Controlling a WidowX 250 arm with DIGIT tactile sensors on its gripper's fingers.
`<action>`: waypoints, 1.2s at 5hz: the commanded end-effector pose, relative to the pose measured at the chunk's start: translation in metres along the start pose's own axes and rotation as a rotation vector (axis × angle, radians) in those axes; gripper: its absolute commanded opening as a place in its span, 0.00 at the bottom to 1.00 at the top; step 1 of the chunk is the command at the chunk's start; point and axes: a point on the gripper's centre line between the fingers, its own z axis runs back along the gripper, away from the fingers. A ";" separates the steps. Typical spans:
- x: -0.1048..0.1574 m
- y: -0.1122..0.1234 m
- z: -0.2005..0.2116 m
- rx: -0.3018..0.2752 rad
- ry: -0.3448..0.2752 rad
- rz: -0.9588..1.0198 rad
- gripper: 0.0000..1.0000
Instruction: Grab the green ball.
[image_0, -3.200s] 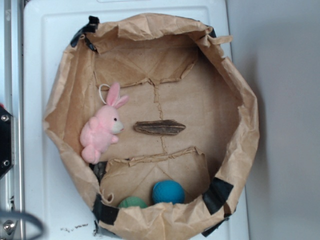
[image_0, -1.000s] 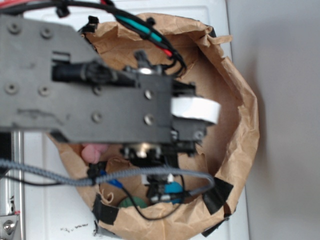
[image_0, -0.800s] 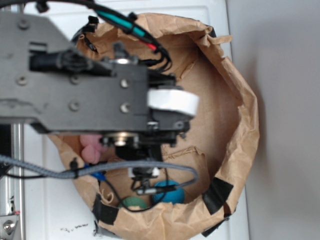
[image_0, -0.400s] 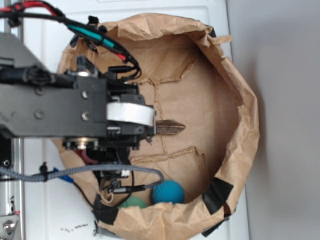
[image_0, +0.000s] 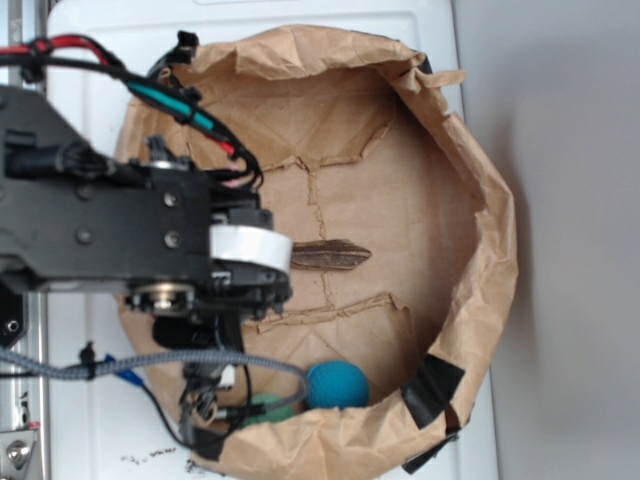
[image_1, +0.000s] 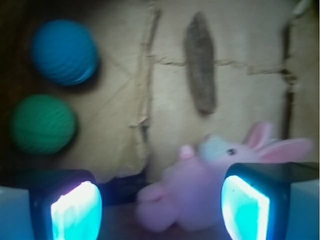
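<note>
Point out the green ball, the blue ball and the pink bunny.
green ball (image_1: 42, 124), wrist view, middle of its ribbed face.
blue ball (image_1: 65, 51), wrist view, centre of the ball.
pink bunny (image_1: 197, 197), wrist view, its body between the claw's lit fingers.

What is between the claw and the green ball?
Nothing visible blocks the way. In the wrist view the open claw sits over the pink bunny, while the green ball lies off to one side on bare paper, beside the blue ball.
</note>
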 end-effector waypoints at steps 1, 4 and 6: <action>0.008 -0.009 0.014 -0.107 -0.021 0.048 1.00; 0.016 -0.023 0.009 -0.131 -0.055 0.078 1.00; 0.027 -0.029 0.000 -0.075 -0.164 0.089 1.00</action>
